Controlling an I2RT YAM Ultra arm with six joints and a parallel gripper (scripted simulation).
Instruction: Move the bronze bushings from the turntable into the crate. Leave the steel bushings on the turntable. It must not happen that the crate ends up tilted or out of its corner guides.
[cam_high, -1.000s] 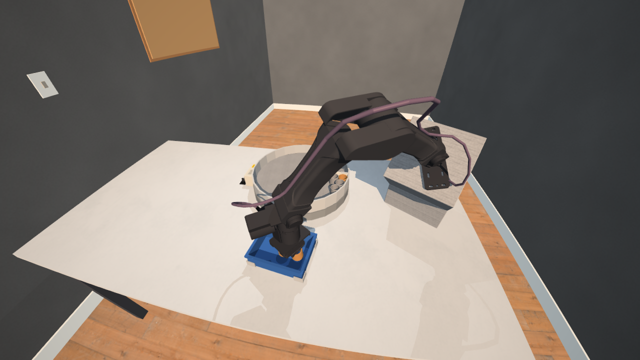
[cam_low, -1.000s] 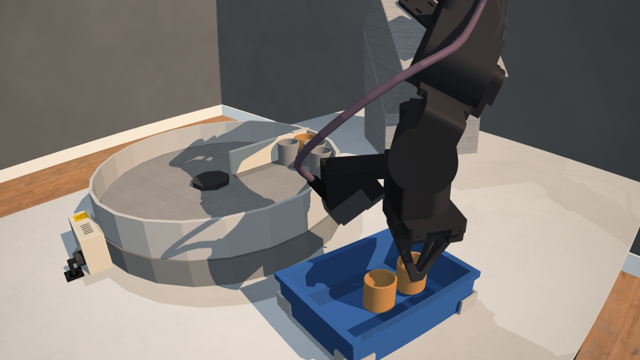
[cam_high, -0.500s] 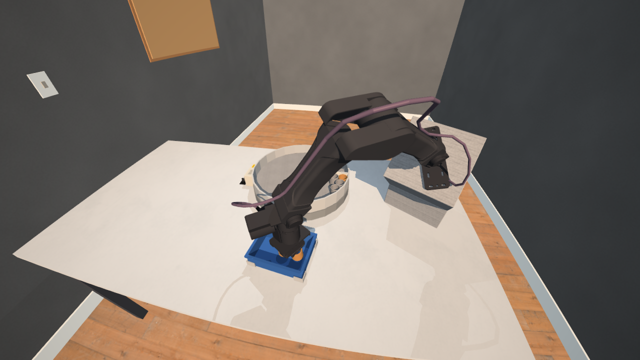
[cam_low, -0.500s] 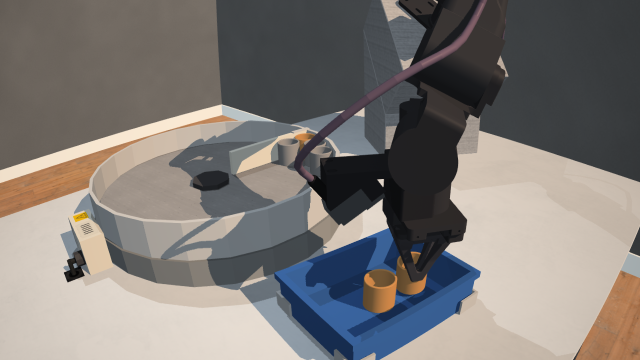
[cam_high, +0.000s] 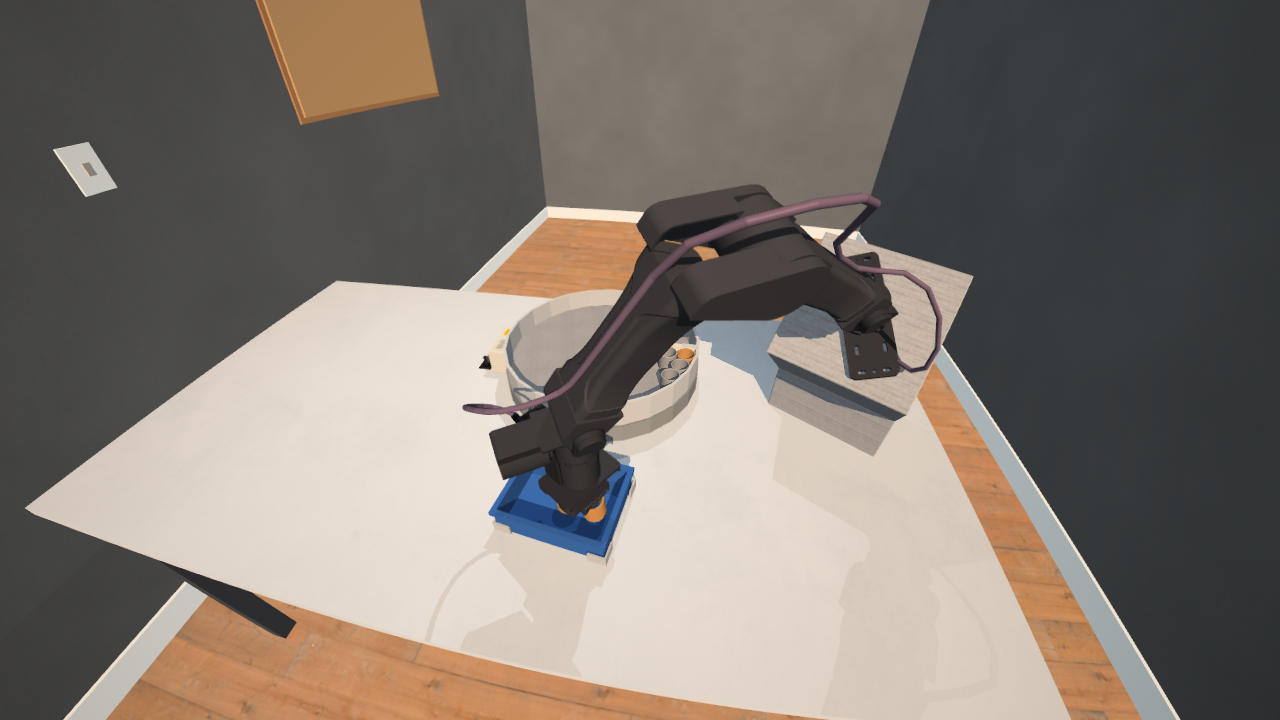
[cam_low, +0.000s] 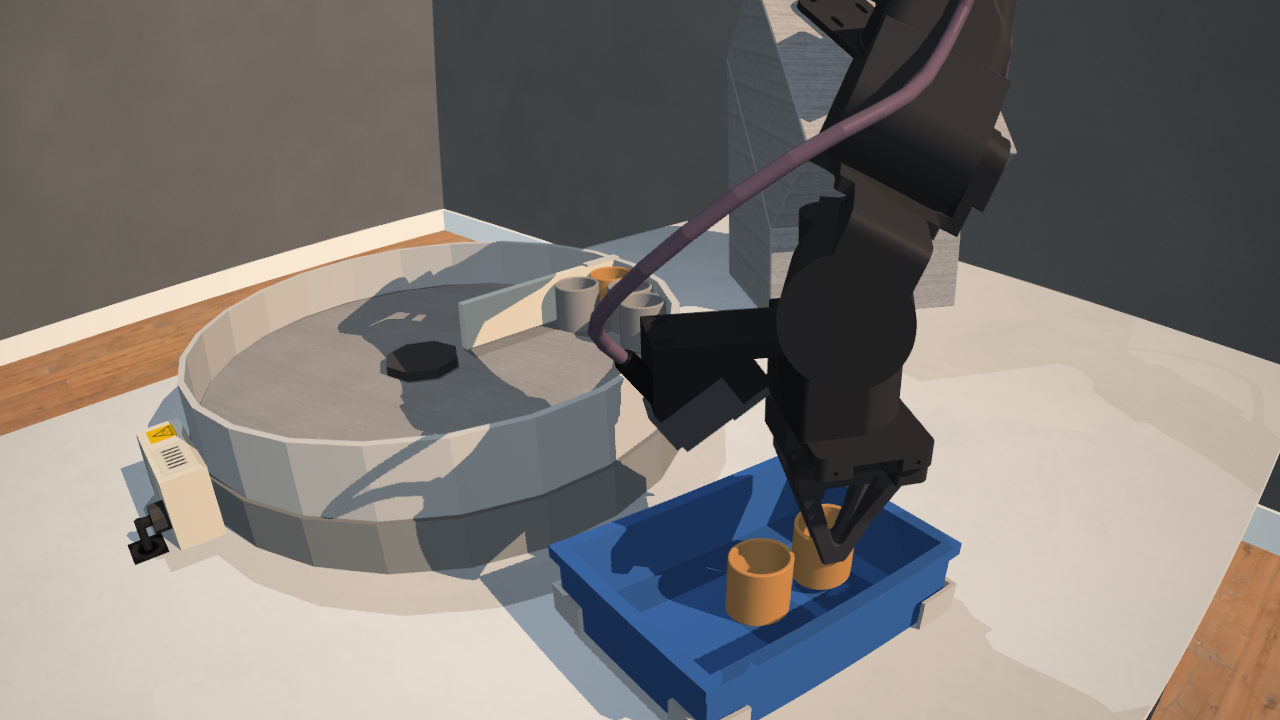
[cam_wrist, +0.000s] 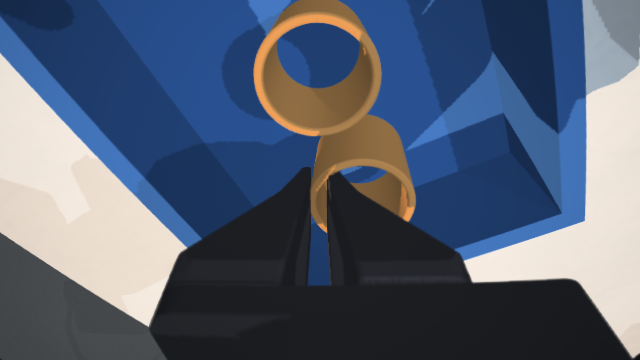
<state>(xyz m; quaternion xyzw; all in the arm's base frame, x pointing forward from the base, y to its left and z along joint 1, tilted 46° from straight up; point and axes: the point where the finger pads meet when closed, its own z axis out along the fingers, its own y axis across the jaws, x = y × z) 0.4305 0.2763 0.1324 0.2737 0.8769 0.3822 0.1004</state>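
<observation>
Crate (cam_high: 559, 540) (cam_low: 635, 644) (cam_wrist: 572, 170) held 2 bronze bushings: 1 loose bushing (cam_low: 758, 591) (cam_wrist: 317, 18), 1 gripped bushing (cam_high: 596, 514) (cam_low: 810, 575) (cam_wrist: 362, 142), its wall clenched by the end effector (cam_high: 577, 512) (cam_low: 836, 557) (cam_wrist: 319, 181). Swinging sideways before release risked ramming a side, tilting the crate. 1 more waited on the turntable (cam_high: 546, 340) (cam_low: 295, 358).

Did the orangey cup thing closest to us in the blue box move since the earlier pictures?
No. The nearer bronze bushing stands in the same spot against the walls of the blue crate.
</observation>
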